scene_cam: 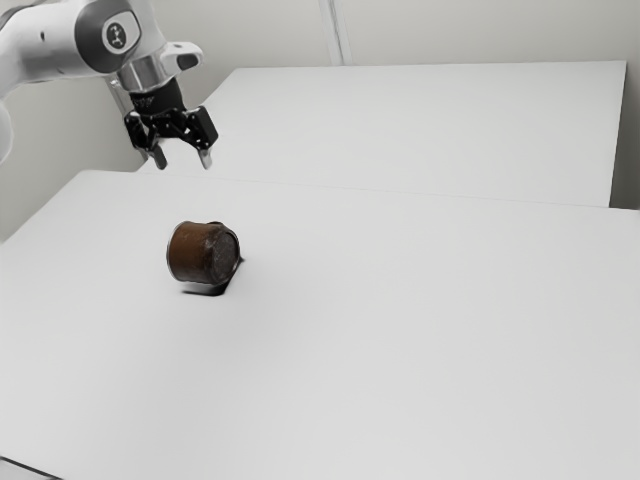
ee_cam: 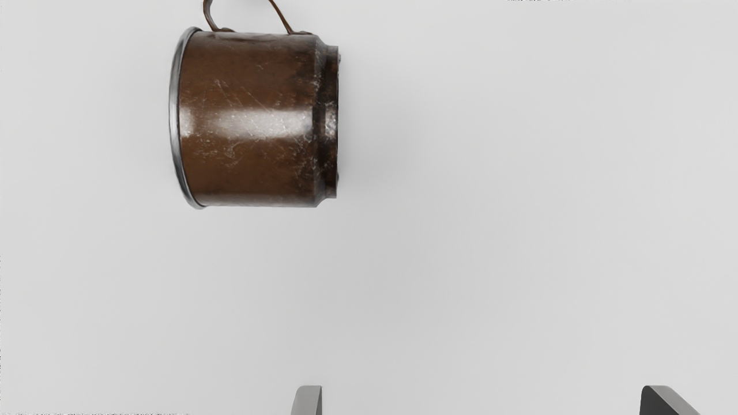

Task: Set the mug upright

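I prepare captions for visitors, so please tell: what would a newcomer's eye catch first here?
The brown mug comes first, lying on its side on the white table, base toward the exterior view's right. Next is the black end effector, open above the table at the exterior view's upper left.

This looks most like a robot lab, though I cannot be sure; a robot arm point(scene_cam: 45, 42) works at a plain white table point(scene_cam: 400, 350). Pale grey walls point(scene_cam: 480, 30) stand behind
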`<state>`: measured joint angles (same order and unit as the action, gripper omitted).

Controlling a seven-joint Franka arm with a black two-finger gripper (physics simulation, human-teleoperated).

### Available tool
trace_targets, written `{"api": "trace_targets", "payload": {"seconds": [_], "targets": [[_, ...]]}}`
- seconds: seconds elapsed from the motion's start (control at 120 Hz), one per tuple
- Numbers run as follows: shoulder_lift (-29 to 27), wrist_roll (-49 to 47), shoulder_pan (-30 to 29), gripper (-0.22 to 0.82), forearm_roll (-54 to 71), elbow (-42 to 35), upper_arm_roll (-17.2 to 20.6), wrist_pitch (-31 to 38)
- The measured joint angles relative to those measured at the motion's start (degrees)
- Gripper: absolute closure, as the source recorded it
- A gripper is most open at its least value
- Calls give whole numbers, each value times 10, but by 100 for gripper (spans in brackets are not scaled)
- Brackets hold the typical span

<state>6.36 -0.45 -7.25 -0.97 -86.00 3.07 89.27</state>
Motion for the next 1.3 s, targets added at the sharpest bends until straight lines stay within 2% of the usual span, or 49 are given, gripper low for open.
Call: {"api": "trace_targets", "payload": {"seconds": [0.225,0.608,0.708,0.992,1.3], "targets": [[31,45,-61,0,-39,18,1,-1],[122,162,-164,0,-108,51,12,2],[152,195,-201,0,-121,63,39,3],[222,274,-252,0,-147,86,74,8],[281,335,-284,0,-210,95,85,19]]}}
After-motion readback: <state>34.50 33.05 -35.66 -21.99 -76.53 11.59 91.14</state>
